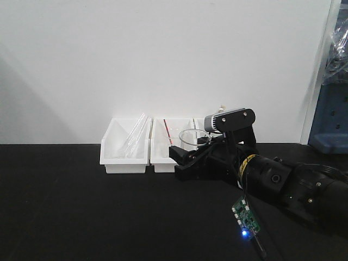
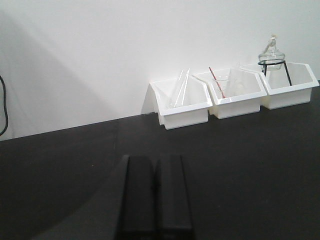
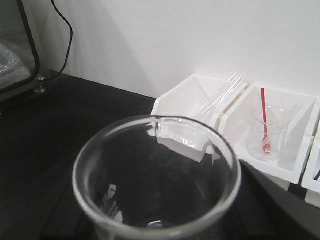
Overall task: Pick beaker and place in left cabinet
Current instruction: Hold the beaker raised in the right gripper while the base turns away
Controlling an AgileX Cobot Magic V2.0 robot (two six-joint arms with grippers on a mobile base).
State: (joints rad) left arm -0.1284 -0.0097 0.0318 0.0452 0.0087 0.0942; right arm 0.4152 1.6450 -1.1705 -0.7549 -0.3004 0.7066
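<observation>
Well, the right gripper [image 1: 177, 163] comes in high over the black table [image 1: 81, 206] from the right; its fingers are clamped on the beaker [image 3: 155, 190], which stands upright between them, just in front of the white bins [image 2: 184, 116]; in the right wrist view its open mouth fills the lower frame, pouring lip toward the bins. Over on the other side, the left gripper [image 2: 154, 159] has its fingers pressed together on nothing, well apart from the bins; a cup with a red rod [image 3: 266, 136] sits in the middle bin; a flask on a black tripod [image 2: 271, 54] sits in the end one.
</observation>
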